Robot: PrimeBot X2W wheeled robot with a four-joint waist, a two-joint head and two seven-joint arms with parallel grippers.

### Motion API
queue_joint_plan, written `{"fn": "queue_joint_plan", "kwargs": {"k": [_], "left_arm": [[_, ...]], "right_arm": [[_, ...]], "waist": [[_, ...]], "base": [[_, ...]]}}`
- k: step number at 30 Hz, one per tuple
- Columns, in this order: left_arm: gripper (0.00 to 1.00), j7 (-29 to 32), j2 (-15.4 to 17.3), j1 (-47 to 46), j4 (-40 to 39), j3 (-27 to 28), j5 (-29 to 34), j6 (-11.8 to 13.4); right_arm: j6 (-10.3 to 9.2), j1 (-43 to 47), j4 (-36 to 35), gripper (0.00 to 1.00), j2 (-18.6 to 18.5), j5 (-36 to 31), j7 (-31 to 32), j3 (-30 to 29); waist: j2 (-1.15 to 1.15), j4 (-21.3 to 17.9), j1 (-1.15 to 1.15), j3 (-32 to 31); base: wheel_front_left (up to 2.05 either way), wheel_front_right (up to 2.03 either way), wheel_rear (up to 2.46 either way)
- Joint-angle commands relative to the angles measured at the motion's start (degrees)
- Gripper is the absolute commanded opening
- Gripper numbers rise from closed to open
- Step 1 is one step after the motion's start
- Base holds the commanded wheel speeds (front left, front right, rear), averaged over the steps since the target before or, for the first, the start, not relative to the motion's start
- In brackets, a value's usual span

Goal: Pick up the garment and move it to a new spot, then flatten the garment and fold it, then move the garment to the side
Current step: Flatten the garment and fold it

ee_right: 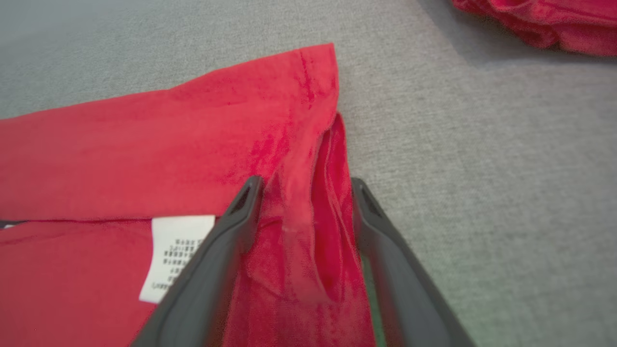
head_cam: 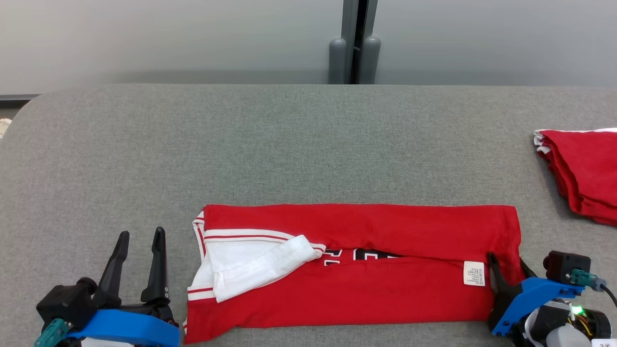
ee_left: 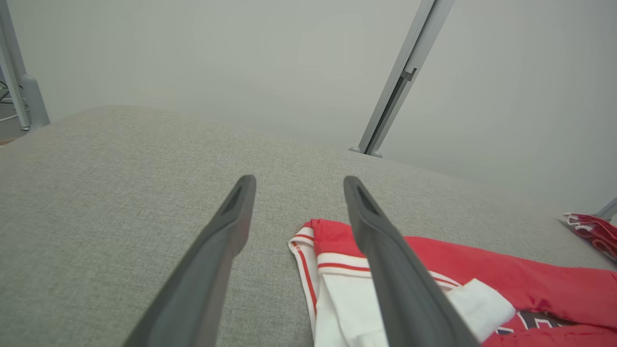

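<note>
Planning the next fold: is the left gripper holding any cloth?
No: the left gripper is open, with bare grey table between its fingers, left of the garment.

We are seeing garment [head_cam: 385, 294] red, collar [head_cam: 250, 270] white with red stripes | care label [head_cam: 474, 273] white | table [head_cam: 289, 144] grey | side pile [head_cam: 588, 168] red

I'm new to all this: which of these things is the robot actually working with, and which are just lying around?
In the job:
shirt, folded lengthwise on the table
left gripper, open, beside the collar
right gripper, open, astride the hem

Just lying about:
red pile at the table's right edge
grey post behind the table
</note>
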Motion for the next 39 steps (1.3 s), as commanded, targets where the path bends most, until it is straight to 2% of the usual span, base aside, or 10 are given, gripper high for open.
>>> {"fn": "queue_joint_plan", "kwargs": {"k": [1,3,4,8,12,17,22,27,31,39], "left_arm": [[1.00,-0.2,-0.3,0.2,0.0,0.2,0.5,-0.3],[1.00,-0.2,-0.6,0.5,0.3,0.8,0.8,-0.4],[1.00,-0.2,-0.8,0.5,0.5,1.0,1.2,-0.4],[1.00,-0.2,-1.5,0.8,0.8,1.4,2.1,-0.7],[1.00,-0.2,-1.8,0.8,0.7,1.8,2.5,-1.0],[1.00,-0.2,-2.1,1.1,0.7,2.5,2.9,-1.1],[1.00,-0.2,-2.3,0.9,1.5,2.2,3.3,-1.2],[1.00,-0.2,-1.7,-0.1,2.4,2.5,4.1,-0.6],[1.00,-0.2,-1.0,-0.2,2.8,3.3,4.5,0.0],[1.00,-0.2,-1.2,0.2,3.3,3.9,4.7,-0.1]], "right_arm": [[0.02,-0.2,1.1,0.31,0.2,0.3,0.0,0.7],[0.02,-0.8,2.4,0.03,0.2,0.8,-0.6,1.4],[0.02,-1.2,2.8,0.00,0.2,0.8,-0.7,1.6],[0.02,-3.2,2.4,0.00,0.0,0.7,-2.2,1.3],[0.00,-3.4,-1.7,0.00,-1.2,-0.5,-2.4,-0.9],[0.01,0.0,-11.5,0.00,-3.3,-0.9,-0.3,-5.4],[0.02,3.1,-20.4,0.00,-2.4,0.3,3.5,-7.9],[0.02,4.2,-24.9,0.00,-0.5,2.4,5.4,-2.8],[0.02,3.5,-26.1,0.00,0.2,4.7,5.5,4.4],[0.02,-0.8,-20.7,0.00,0.1,15.4,1.9,22.6]], "waist": [[0.00,0.0,0.00,0.1],[0.00,-0.2,0.00,0.1],[0.00,-0.3,0.00,0.0],[0.00,-1.5,0.00,-0.3],[0.00,-2.8,0.00,-0.6],[0.00,-3.8,0.00,-0.7],[0.00,-4.1,0.00,-0.7],[0.00,-3.2,0.00,-0.4],[0.00,-1.6,0.00,-0.3],[0.00,2.4,0.00,-0.5]], "base": [[0.00,0.00,0.00],[0.00,0.00,0.00],[0.00,0.00,0.00],[0.00,0.00,0.00],[0.00,0.00,0.00],[0.00,0.00,0.00],[0.00,0.00,0.00],[0.00,0.00,0.00],[0.00,0.00,0.00],[0.00,0.00,0.00]]}}
